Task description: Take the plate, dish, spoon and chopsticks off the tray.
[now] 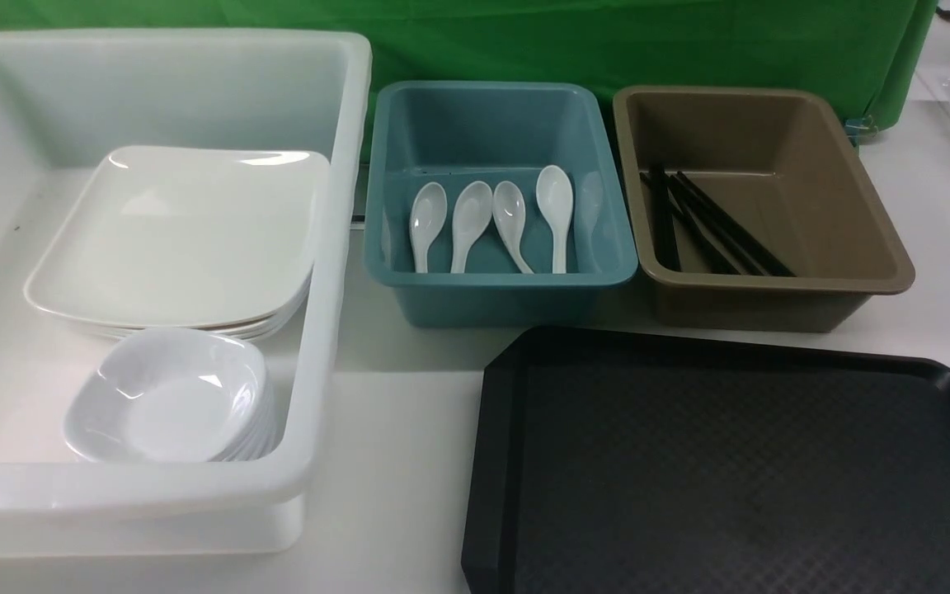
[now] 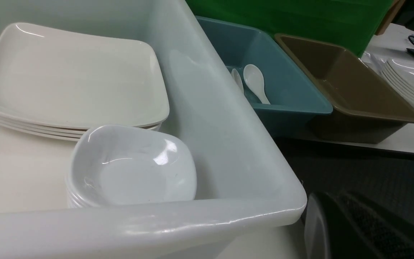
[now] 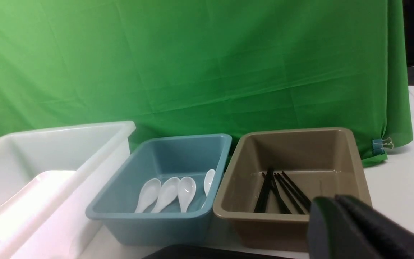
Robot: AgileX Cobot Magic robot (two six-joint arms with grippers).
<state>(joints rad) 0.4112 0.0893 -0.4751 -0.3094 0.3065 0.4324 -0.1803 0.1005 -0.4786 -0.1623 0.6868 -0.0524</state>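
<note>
Black tray [image 1: 739, 470]: bare, on the table [image 1: 401, 462]. Plates [image 1: 178, 235] stacked in white bin [image 1: 335, 247]; spoons [image 1: 483, 219] in blue bin [image 1: 500, 280]; chopsticks [image 1: 710, 223] in brown bin [image 1: 772, 285]. Both hands clenched, nothing grasped.

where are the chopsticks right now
In the front view the chopsticks lie in the brown bin at the far right of the row of bins, next to the blue bin holding the spoons, and beyond the black tray.

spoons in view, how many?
4 spoons, all side by side in the blue bin, handles toward the robot: first, second, third, fourth. The bin's near wall could hide more.
</note>
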